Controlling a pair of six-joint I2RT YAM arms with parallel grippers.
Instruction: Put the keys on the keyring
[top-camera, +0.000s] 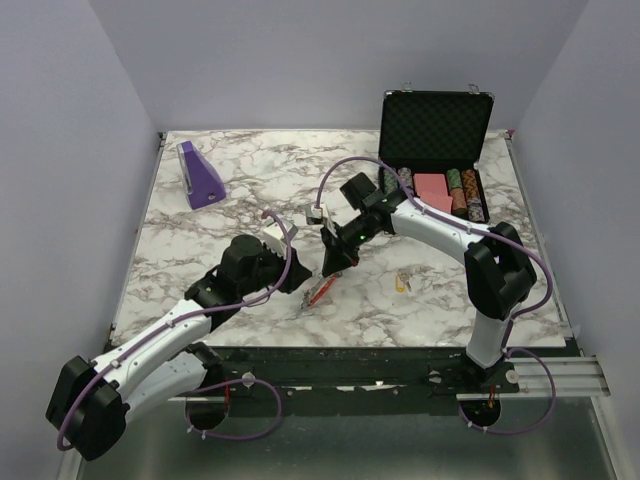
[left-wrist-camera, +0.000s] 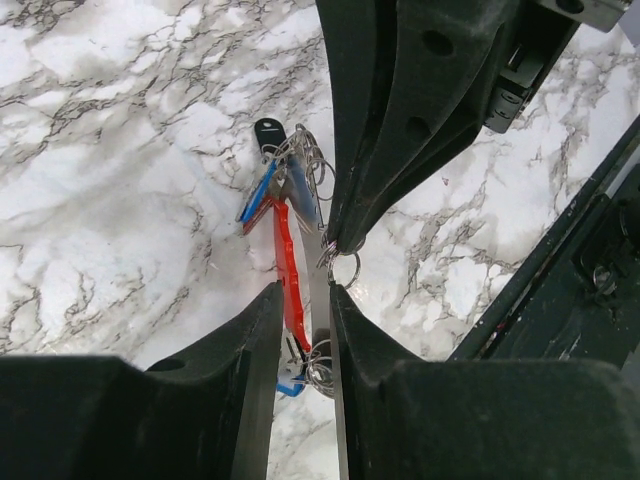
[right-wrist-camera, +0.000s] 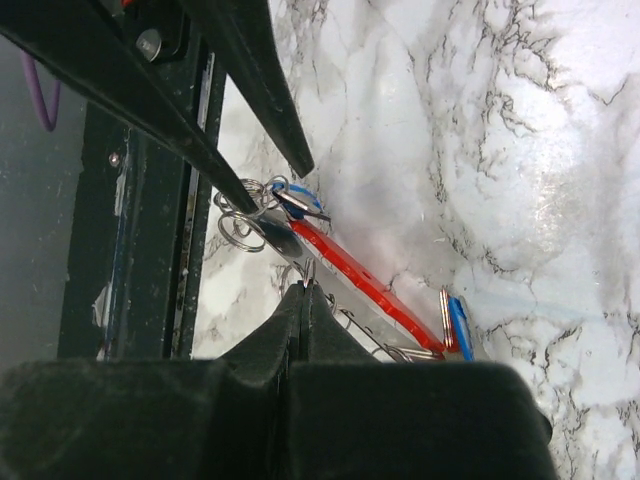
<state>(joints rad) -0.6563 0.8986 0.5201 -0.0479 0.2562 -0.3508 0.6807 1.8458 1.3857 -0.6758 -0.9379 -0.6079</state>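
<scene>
Marble table carries the job near its front edge, where I keep my left gripper part open across the keyring to steady it, the right gripper pinching its thin ring, probably to thread the yellow key lying apart; I read no writing.

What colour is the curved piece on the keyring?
The curved piece is red; the left wrist view shows it best.

Keyring is held up over the table's front; perhaps 1 key right.
</scene>
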